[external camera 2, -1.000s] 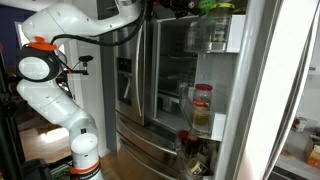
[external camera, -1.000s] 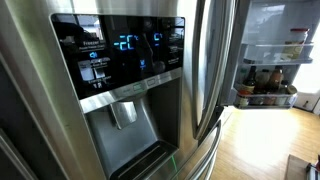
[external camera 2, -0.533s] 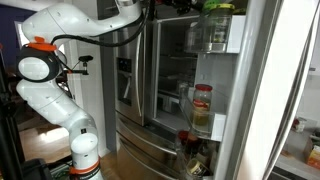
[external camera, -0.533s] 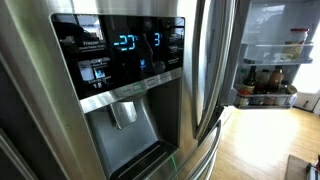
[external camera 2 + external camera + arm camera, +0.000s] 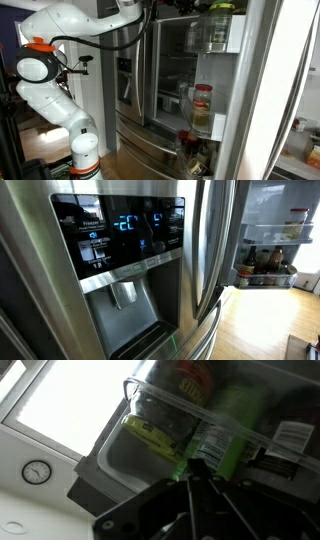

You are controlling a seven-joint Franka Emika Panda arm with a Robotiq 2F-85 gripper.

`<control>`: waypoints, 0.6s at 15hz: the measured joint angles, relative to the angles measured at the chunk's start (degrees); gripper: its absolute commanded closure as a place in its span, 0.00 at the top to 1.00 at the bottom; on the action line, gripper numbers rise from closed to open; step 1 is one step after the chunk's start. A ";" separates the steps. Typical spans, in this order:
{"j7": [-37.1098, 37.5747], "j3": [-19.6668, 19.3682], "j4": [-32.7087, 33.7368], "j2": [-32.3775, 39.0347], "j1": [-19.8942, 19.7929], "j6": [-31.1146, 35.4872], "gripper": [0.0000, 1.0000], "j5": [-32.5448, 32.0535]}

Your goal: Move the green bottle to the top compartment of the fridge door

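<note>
The green bottle (image 5: 221,5) is at the very top edge of an exterior view, just above the top compartment (image 5: 216,42) of the white fridge door (image 5: 226,126). My gripper (image 5: 186,5) is next to it at the end of the white arm. In the wrist view the green bottle (image 5: 238,412) reaches away from my dark fingertips (image 5: 192,468) toward the translucent rail of the top compartment (image 5: 160,398), which holds a dark jar with a yellow lid. The fingers meet at the bottle's near end and look shut, with the bottle not between them. Neither shows in the exterior view of the dispenser door.
The stainless door with the blue-lit dispenser panel (image 5: 120,235) fills an exterior view, with dark brown bottles (image 5: 265,260) on a shelf behind it. A red-lidded jar (image 5: 202,106) stands in a lower door bin. The arm's base (image 5: 82,150) stands at the left.
The green bottle has edged slightly toward the door at the top of the frame. The arm has hardly moved. The dispenser display digits flicker.
</note>
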 measured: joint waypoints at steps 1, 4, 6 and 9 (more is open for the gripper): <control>0.01 0.06 0.13 -0.13 0.00 0.03 0.34 0.45; 0.13 1.42 0.54 -0.80 0.01 -0.48 0.55 1.43; 0.68 3.31 0.44 -1.57 -0.05 -1.49 0.71 1.35; 1.97 7.17 -0.55 -3.10 -0.16 -3.52 0.93 0.73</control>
